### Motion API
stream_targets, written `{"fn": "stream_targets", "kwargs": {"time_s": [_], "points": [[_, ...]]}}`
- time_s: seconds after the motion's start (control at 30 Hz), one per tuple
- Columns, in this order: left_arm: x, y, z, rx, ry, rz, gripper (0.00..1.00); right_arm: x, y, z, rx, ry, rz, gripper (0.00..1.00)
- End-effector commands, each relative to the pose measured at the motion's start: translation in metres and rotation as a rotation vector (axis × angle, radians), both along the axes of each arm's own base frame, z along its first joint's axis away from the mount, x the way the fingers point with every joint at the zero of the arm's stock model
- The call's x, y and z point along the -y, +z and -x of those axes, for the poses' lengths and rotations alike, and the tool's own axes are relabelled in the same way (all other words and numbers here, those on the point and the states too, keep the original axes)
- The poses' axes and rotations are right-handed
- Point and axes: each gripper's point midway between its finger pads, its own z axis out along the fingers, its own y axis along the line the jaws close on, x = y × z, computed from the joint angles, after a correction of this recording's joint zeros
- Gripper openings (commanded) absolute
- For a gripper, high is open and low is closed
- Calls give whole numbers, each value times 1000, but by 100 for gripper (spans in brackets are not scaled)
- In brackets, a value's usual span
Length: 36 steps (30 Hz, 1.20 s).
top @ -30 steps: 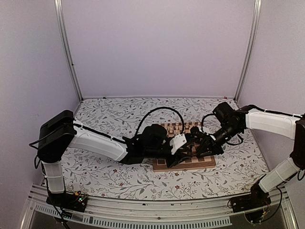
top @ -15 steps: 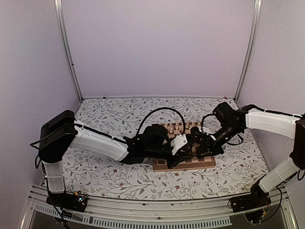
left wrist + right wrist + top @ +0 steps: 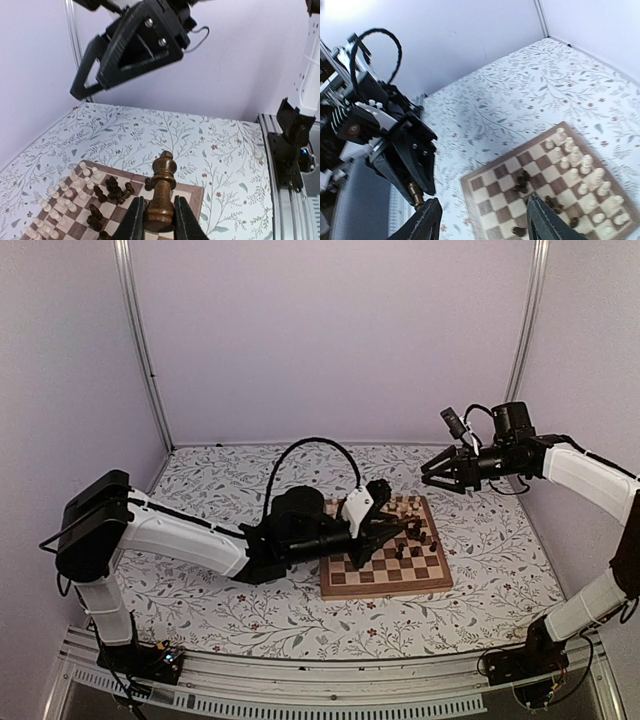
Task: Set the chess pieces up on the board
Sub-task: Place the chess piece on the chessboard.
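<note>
So the left gripper [image 3: 159, 222] is clamped on a dark king or queen [image 3: 162, 187] by its base, lying about level, not upright. The right gripper [image 3: 485, 220] hangs high, fingers apart, probably giving room.

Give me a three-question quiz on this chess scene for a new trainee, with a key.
1. True or false: the right gripper holds a pale piece.
2. Pick one. The left gripper is shut on: A) a dark piece; B) a pale piece; C) nothing.
3. Short answer: which colour of pieces stands in two rows along one side of the board?
Key: 1 false, it is open and empty. 2 A. 3 pale; the pale pieces are lined up, while the dark pieces are bunched mid-board.
</note>
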Motion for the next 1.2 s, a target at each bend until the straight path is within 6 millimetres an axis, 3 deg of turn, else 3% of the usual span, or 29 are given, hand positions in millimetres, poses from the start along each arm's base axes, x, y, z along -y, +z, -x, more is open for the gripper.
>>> {"fn": "stream_targets", "kwargs": {"time_s": [0.0,0.37,0.77,0.93,1.03,1.17], "points": [[-2,39,-11,50,85,127,13,-14,-2,12,-319,93,-159,64],[20,42,-21,64,85,144,14,-27,-7,41,-432,179,-199,66],[22,38,-31,52,117,147,14,-25,-2,55,-438,223,-230,41],[26,32,-33,42,114,135,14,-25,2,56,-422,236,-238,21],[28,29,-33,38,108,126,15,-25,5,56,-404,231,-238,16],[26,29,-34,34,118,113,31,-25,12,49,-354,206,-228,7]]}}
